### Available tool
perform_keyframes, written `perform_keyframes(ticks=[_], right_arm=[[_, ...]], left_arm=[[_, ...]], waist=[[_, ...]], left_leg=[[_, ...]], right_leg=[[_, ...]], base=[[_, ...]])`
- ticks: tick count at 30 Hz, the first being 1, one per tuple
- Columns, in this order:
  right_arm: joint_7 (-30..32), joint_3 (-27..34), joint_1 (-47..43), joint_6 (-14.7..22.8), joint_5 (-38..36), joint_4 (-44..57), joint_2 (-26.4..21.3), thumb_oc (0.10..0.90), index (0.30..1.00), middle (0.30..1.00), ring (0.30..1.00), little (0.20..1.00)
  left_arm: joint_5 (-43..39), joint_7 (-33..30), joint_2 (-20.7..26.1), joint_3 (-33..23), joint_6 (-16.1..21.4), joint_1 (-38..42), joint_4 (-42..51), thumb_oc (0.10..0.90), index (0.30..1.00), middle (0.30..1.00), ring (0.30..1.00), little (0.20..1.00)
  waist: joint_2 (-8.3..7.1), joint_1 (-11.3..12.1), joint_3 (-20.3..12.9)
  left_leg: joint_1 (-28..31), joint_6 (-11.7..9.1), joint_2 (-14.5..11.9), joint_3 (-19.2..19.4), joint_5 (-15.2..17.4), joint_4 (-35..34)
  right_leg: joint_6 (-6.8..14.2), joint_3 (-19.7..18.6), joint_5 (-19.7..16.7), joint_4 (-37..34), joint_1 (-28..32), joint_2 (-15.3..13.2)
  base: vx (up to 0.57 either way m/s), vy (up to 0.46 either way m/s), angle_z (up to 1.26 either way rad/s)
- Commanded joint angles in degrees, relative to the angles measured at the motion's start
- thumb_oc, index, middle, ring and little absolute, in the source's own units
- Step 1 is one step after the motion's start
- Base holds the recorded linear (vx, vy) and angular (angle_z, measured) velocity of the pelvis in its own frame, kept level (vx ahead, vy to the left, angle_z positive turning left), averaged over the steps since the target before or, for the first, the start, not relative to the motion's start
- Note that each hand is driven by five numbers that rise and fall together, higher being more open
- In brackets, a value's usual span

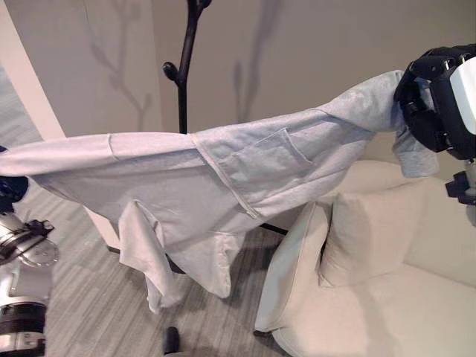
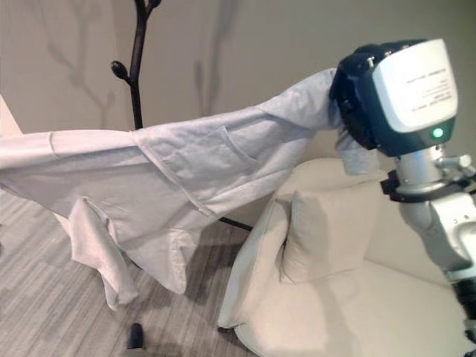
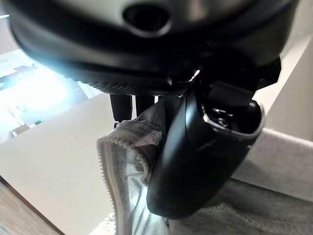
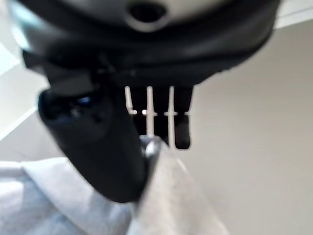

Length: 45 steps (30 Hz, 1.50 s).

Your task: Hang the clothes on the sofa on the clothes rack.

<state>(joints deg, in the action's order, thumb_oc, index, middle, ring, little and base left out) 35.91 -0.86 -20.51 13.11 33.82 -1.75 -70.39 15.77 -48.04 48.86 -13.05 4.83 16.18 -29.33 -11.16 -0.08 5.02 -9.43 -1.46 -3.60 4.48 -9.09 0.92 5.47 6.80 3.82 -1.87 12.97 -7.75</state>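
A light grey zip-up garment with a chest pocket is stretched out in the air between my two hands. My right hand is raised at the upper right, its thumb and fingers pinching one end of the cloth. At the far left edge my left hand holds the other end, thumb pressed on the zipper edge. One sleeve and the hem hang down toward the floor. The black branch-like clothes rack stands just behind the garment, its upper pegs above the cloth.
A cream sofa with a matching cushion sits at the lower right, below my right arm. A white wall corner stands at the left. Grey striped floor lies under the hanging cloth.
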Motion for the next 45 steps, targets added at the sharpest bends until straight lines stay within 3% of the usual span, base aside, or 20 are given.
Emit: perform_keyframes(ticks=[1,8,10,12,14,15,16,19,20,21,23,25,26,28,31,38,41,45], right_arm=[[3.67,0.03,-11.88,-8.77,-0.77,-6.18,-3.36,0.400,0.300,0.300,0.300,0.300],[4.50,-3.58,-18.29,-10.74,-0.48,-11.37,-7.08,0.400,0.300,0.300,0.300,0.300],[3.44,-7.59,-22.53,-11.38,-2.27,-16.96,-8.51,0.400,0.300,0.300,0.300,0.300],[3.17,-9.17,-24.54,-11.29,-3.33,-18.25,-8.53,0.400,0.300,0.300,0.300,0.300],[2.70,-12.98,-29.69,-11.36,-4.73,-20.74,-8.14,0.400,0.300,0.300,0.300,0.300],[2.21,-18.84,-34.84,-11.46,-5.58,-25.54,-7.67,0.400,0.300,0.300,0.300,0.300],[2.30,-20.44,-36.38,-11.35,-5.78,-26.25,-7.65,0.400,0.300,0.300,0.300,0.300],[0.69,-27.67,-42.51,-11.29,-7.82,-30.47,-6.84,0.400,0.300,0.300,0.300,0.300],[0.71,-28.11,-42.95,-11.26,-7.88,-30.64,-6.86,0.400,0.300,0.300,0.300,0.300],[0.63,-32.27,-46.59,-10.90,-10.04,-34.17,-5.92,0.400,0.300,0.300,0.300,0.300],[0.43,-37.08,-50.70,-10.71,-11.52,-36.49,-5.50,0.400,0.300,0.300,0.300,0.300],[0.45,-40.08,-52.66,-11.09,-11.62,-38.45,-5.94,0.400,0.300,0.300,0.300,0.300],[0.23,-42.87,-55.16,-11.10,-10.81,-38.34,-7.59,0.400,0.300,0.300,0.300,0.300],[-0.06,-43.29,-56.15,-11.19,-11.90,-39.23,-7.03,0.400,0.300,0.300,0.300,0.300],[-0.34,-46.43,-57.82,-10.43,-11.65,-39.02,-9.96,0.400,0.300,0.300,0.300,0.300],[-0.13,-50.94,-61.95,-10.28,-11.17,-42.43,-12.90,0.400,0.300,0.300,0.300,0.300],[0.35,-49.40,-60.18,-10.39,-11.07,-42.72,-13.93,0.400,0.300,0.300,0.300,0.300],[1.02,-42.93,-52.62,-10.48,-10.71,-41.42,-15.37,0.400,0.300,0.300,0.300,0.300]], left_arm=[[1.33,-3.90,9.91,-3.11,0.06,4.40,0.43,0.400,0.300,0.300,0.300,0.300],[1.01,-3.68,15.47,-4.19,-1.17,5.49,-3.87,0.400,0.300,0.300,0.300,0.300],[1.04,-2.19,17.08,-1.85,-1.13,7.36,-5.86,0.400,0.300,0.300,0.300,0.300],[0.87,-1.73,17.00,-1.16,-1.07,7.38,-6.60,0.400,0.300,0.300,0.300,0.300],[-0.41,-1.09,17.11,0.42,-0.93,7.56,-9.11,0.400,0.300,0.300,0.300,0.300],[-0.49,0.33,16.84,3.14,-0.73,8.88,-10.61,0.400,0.300,0.300,0.300,0.300],[-0.55,0.34,16.75,3.36,-0.72,9.14,-10.92,0.400,0.300,0.300,0.300,0.300],[-0.92,1.99,17.79,7.50,0.06,13.11,-14.87,0.400,0.300,0.300,0.300,0.300],[-0.95,1.96,17.74,7.59,0.10,13.26,-15.01,0.400,0.300,0.300,0.300,0.300],[-1.83,3.02,18.13,11.66,0.51,16.74,-19.27,0.400,0.300,0.300,0.300,0.300],[-1.77,3.76,18.73,16.07,0.84,21.16,-22.20,0.400,0.300,0.300,0.300,0.300],[-1.20,4.22,18.26,19.54,0.84,24.15,-24.25,0.400,0.300,0.300,0.300,0.300],[0.26,4.40,19.39,22.66,0.22,26.44,-25.15,0.400,0.300,0.300,0.300,0.300],[-0.81,4.44,17.94,21.79,0.34,26.86,-25.99,0.400,0.300,0.300,0.300,0.300],[-0.69,5.15,19.39,22.40,0.62,26.14,-26.56,0.400,0.300,0.300,0.300,0.300],[-1.89,6.09,20.63,21.43,1.38,24.57,-29.25,0.400,0.300,0.300,0.300,0.300],[-2.32,6.23,20.92,19.60,1.52,22.58,-29.70,0.400,0.300,0.300,0.300,0.300],[-2.54,6.95,19.98,17.40,1.77,19.81,-29.67,0.400,0.300,0.300,0.300,0.300]], waist=[[3.85,3.53,-7.55],[3.11,3.24,-8.42],[3.04,3.17,-7.88],[3.22,3.29,-7.51],[3.90,3.87,-6.51],[4.68,4.01,-5.71],[4.71,3.85,-5.62],[5.30,2.86,-5.07],[5.40,2.85,-5.03],[5.08,2.14,-4.54],[4.66,0.86,-4.04],[4.71,-0.78,-3.33],[4.18,-1.04,-3.64],[3.66,-1.36,-4.34],[3.92,-2.43,-7.55],[4.96,-2.89,-9.50],[5.55,-2.95,-9.96],[6.67,-3.49,-10.20]], left_leg=[[2.31,-2.81,-3.07,1.33,6.87,0.72],[5.42,-0.20,0.50,2.66,8.98,-1.33],[8.30,1.69,2.74,1.99,10.71,-2.03],[9.16,2.21,3.11,1.83,11.03,-2.14],[10.70,3.41,3.21,2.21,11.32,-2.32],[12.39,3.92,3.20,2.79,11.94,-2.64],[12.74,3.86,3.36,2.62,12.18,-2.86],[14.43,2.99,2.89,1.06,12.50,-3.64],[14.44,2.97,2.86,1.04,12.51,-3.63],[15.67,2.18,3.01,-0.45,13.24,-3.67],[16.91,1.40,2.98,-1.51,14.53,-3.53],[18.08,0.76,2.57,-2.94,15.58,-3.20],[18.40,0.67,2.74,-3.95,17.16,-2.47],[19.16,0.50,2.70,-4.02,17.66,-2.44],[20.75,-0.67,0.50,-5.01,18.52,-2.44],[21.53,-2.85,-2.24,-5.14,16.32,-1.97],[21.84,-3.42,-2.88,-5.17,15.36,-1.56],[22.48,-3.78,-3.41,-5.23,14.50,-1.65]], right_leg=[[3.62,-0.71,0.18,5.19,-4.42,-1.85],[5.46,-0.70,-3.73,11.18,-7.04,-3.56],[5.45,-0.92,-6.38,20.59,-9.61,-4.11],[5.48,-0.89,-7.68,23.80,-10.73,-4.20],[5.28,0.95,-11.63,29.78,-13.35,-5.46],[4.67,3.94,-10.56,33.55,-15.29,-6.42],[4.72,3.99,-9.91,34.18,-15.24,-6.65],[2.44,5.23,-2.53,29.54,-18.41,-1.85],[2.43,5.27,-2.54,29.50,-18.37,-1.83],[2.12,4.79,-1.89,19.27,-19.41,0.80],[2.94,2.66,-5.02,9.04,-20.87,1.56],[4.73,-1.79,-9.19,3.52,-23.38,1.18],[4.89,-3.54,-9.37,0.19,-21.79,1.28],[4.39,-4.66,-11.04,0.40,-21.20,1.46],[3.39,-3.98,-10.90,-1.24,-18.79,3.37],[2.18,-2.83,-9.22,-2.40,-16.49,5.66],[1.75,-2.85,-8.34,-2.50,-15.64,6.30],[1.28,-2.81,-7.52,-2.61,-14.75,6.75]], base=[[0.13,0.257,0.02],[0.12,0.221,-0.06],[0.15,0.267,0.10],[0.07,0.178,0.27],[0.11,0.244,0.10],[0.13,0.186,0.01],[0.15,0.131,-0.03],[0.15,-0.017,0.08],[0.19,-0.078,0.24],[0.19,-0.096,0.30],[0.28,-0.105,0.31],[0.25,-0.053,0.52],[0.13,-0.022,0.76],[0.29,-0.108,1.08],[0.35,-0.151,0.72],[0.13,-0.088,0.23],[0.11,-0.058,-0.43],[0.07,-0.023,-0.05]])
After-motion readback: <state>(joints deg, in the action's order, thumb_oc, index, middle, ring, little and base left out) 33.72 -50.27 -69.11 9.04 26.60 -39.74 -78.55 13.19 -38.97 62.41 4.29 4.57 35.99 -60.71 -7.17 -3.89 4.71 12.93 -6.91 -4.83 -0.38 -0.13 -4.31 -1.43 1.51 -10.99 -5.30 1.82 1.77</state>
